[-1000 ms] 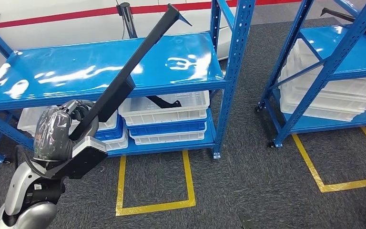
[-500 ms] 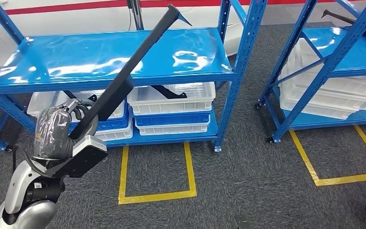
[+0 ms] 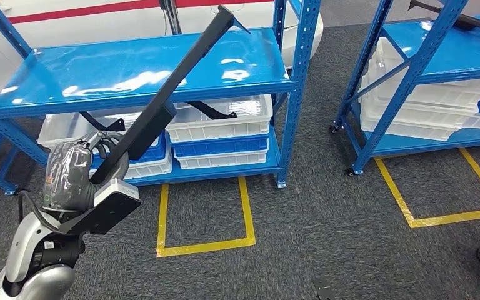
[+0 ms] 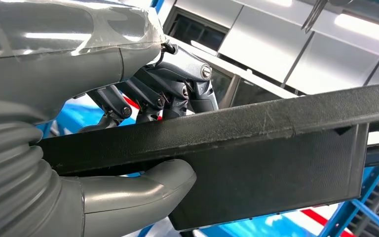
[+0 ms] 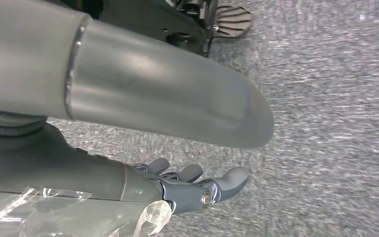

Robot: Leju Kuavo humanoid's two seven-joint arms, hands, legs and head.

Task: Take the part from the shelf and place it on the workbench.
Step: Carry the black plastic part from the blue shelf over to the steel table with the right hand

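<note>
My left hand (image 3: pixel 90 159) grips a long black bar-shaped part (image 3: pixel 175 94) near its lower end, and the part slants up to the right in front of the blue shelf (image 3: pixel 131 81). In the left wrist view the thumb (image 4: pixel 143 192) and the dark fingers (image 4: pixel 177 94) clamp the black part (image 4: pixel 276 148) from both sides. My right hand (image 5: pixel 187 190) hangs over the grey carpet with its fingers straight and apart, holding nothing.
Under the shelf's top board stand white and blue bins (image 3: pixel 219 134), some with black parts inside. A second blue rack (image 3: pixel 425 69) with white bins is at the right. Yellow tape boxes (image 3: pixel 203 215) mark the grey carpet in front.
The whole picture has shifted: the shelves sit a little higher and further left now, so the camera has moved. My left hand still holds the part in the same pose.
</note>
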